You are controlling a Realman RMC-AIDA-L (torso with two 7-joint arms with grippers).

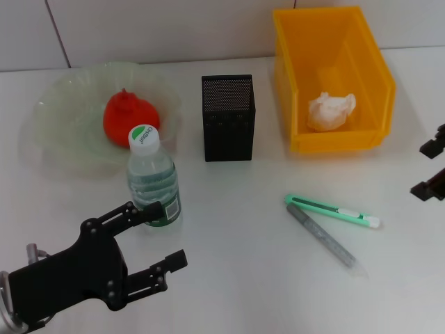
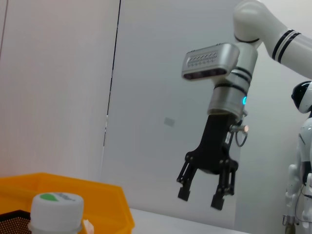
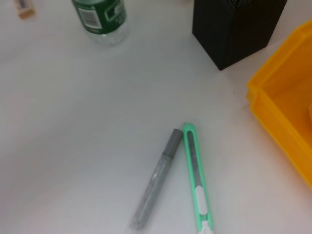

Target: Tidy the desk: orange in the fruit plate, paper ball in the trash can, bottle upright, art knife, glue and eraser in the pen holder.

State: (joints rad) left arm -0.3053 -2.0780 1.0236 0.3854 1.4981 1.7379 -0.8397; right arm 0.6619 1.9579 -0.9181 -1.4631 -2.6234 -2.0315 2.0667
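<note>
- One white surface (image 1: 236, 278) carries everything pictured in the head view.
- One bright yellow-orange rectangular plastic trash can (image 1: 361, 139) with sloped walls stands at the far right; it shows again in the left wrist view (image 2: 97, 195) and the right wrist view (image 3: 287, 122).
- One wide, translucent pale-green glass fruit plate (image 1: 62, 132) with a wavy rim sits at the far left.
- One black left pincer (image 1: 154, 236) hovers at the near left, its fingers spread, one fingertip just beside the bottle's base and gripping nothing.
- One black right pincer (image 2: 201, 196), seen in the left wrist view hanging from a white and silver arm, has its two fingers spread apart and empty; in the head view only its tips show at the right edge (image 1: 432, 167).
- One black metal-mesh square pen holder (image 1: 228, 118) stands between plate and can, also caught in the right wrist view (image 3: 236, 27).
- One small clear plastic bottle (image 1: 153, 177) stands upright near the plate; its white cap (image 2: 56, 204) bears green print too small to read, and its green label (image 3: 100, 14) shows a barcode.
- One red-orange round orange (image 1: 128, 118) with a pointed top lies in the fruit plate.
- One crumpled white paper ball (image 1: 331, 111) lies inside the trash can.
- One mint-green art knife (image 1: 332, 211) lies flat on the surface, near right (image 3: 196, 175).
- One grey stick-shaped glue pen (image 1: 321, 235) lies just beside the knife, their far ends nearly touching (image 3: 157, 180).
- One tiny tan-orange eraser (image 3: 24, 8) lies on the surface near the bottle, seen only at the right wrist view's edge.
</note>
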